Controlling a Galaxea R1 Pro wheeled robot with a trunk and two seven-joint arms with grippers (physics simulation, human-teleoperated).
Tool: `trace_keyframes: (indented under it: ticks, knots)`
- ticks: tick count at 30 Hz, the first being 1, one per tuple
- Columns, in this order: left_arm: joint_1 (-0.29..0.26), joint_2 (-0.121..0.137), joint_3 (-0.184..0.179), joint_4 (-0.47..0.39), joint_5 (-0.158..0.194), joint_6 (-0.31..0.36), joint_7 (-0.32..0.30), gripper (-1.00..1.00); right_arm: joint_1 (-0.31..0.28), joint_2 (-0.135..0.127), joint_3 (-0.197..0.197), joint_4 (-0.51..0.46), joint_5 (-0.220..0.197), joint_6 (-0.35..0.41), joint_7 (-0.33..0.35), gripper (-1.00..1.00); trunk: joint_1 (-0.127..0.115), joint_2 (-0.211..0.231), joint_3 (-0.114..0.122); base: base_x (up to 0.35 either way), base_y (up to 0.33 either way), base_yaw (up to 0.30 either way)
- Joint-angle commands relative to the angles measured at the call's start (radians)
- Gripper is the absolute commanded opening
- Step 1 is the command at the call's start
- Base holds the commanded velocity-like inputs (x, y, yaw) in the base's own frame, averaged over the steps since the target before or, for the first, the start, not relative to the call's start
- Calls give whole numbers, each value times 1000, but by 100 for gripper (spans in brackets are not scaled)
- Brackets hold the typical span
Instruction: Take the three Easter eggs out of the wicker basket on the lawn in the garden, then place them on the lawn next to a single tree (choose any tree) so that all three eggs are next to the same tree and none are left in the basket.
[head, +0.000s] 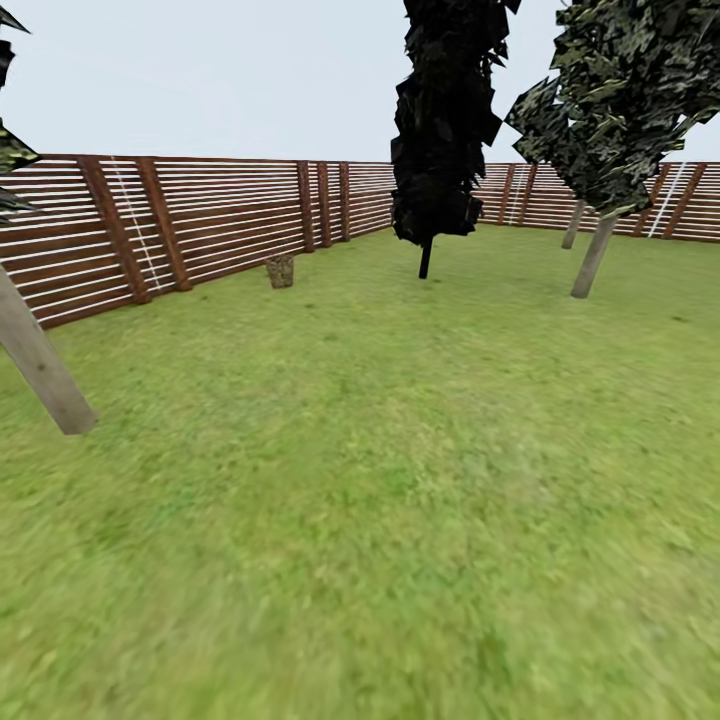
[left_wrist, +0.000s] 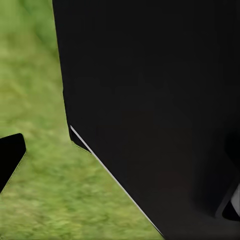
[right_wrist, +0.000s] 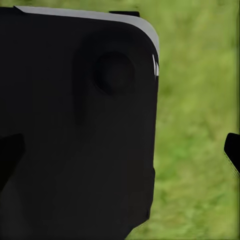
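From your head camera, the small tan-brown wicker basket (head: 280, 271) stands far off on the mottled green lawn (head: 400, 480), just before the brown slat fence (head: 200, 225). A pale-trunked tree (head: 594, 255) leans at the right, a narrow black cypress (head: 440, 130) mid-field. Eggs are too small to tell. Your wrist cameras show dark robot body (left_wrist: 155, 110) over grass; whether either gripper is spread or pressed together cannot be told.

The head camera looks forward and a little down across the lawn (head: 400, 480) toward the fence (head: 200, 225), which stands far away. The 2 wrist cameras face down, each very near a black body of the robot (left_wrist: 160, 100) (right_wrist: 75, 125). All 3 views share the grass beside it.
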Motion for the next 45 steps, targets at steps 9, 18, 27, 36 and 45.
trace_keyframes:
  ticks: [9,18,27,36,45]
  knots:
    - [1,0,0,-2,1,0,-1,100,0,0,0,1,1,-3,0,100,1,0,-1,341,0,0]
    - [1,0,0,-2,1,1,-1,100,0,0,0,1,1,-3,0,100,1,0,-1,341,0,0]
    - [1,0,0,-2,1,1,-1,100,0,0,0,1,1,-3,0,100,1,0,-1,341,0,0]
    - [1,0,0,-2,1,1,-1,100,0,0,0,1,1,-3,0,100,1,0,-1,341,0,0]
    - [1,0,0,-2,1,0,-1,100,-1,0,0,1,1,-4,0,100,1,0,-1,341,0,0]
